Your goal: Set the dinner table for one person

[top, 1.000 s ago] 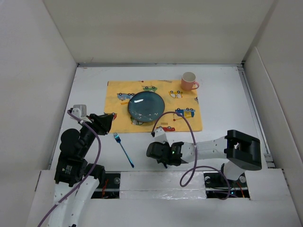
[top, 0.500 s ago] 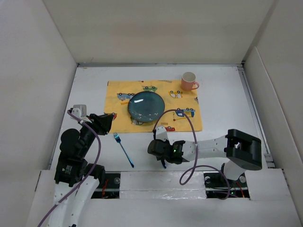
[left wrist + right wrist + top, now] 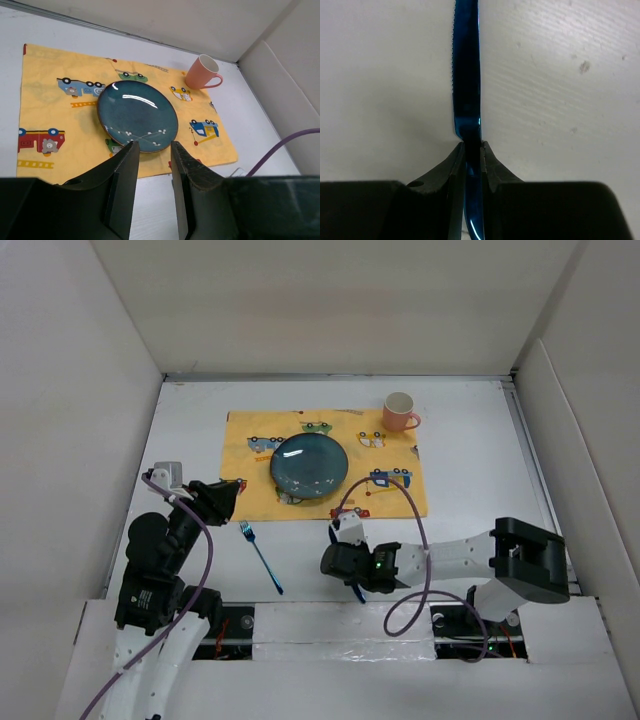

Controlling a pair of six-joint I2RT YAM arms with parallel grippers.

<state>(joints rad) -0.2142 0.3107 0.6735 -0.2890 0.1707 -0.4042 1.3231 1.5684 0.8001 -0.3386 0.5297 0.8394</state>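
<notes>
My right gripper (image 3: 471, 146) is shut on a blue knife (image 3: 466, 75), whose serrated blade reaches out ahead of the fingers just over the white dinner table (image 3: 470, 460). In the top view this gripper (image 3: 345, 570) is near the table's front edge, below the yellow placemat (image 3: 250, 435). A blue plate (image 3: 309, 464) sits on the placemat, and a pink mug (image 3: 400, 411) stands at its far right corner. A blue fork (image 3: 260, 557) lies on the table left of the right gripper. My left gripper (image 3: 225, 498) is open and empty, raised near the placemat's near-left corner, and faces the plate (image 3: 137, 116).
White walls enclose the table on the left, back and right. The right arm's purple cable (image 3: 385, 490) loops over the placemat's near right part. The mug (image 3: 202, 73) and placemat (image 3: 50, 100) also show in the left wrist view.
My right arm has shifted a little to the right with the knife in its grip. The left arm has not moved.
</notes>
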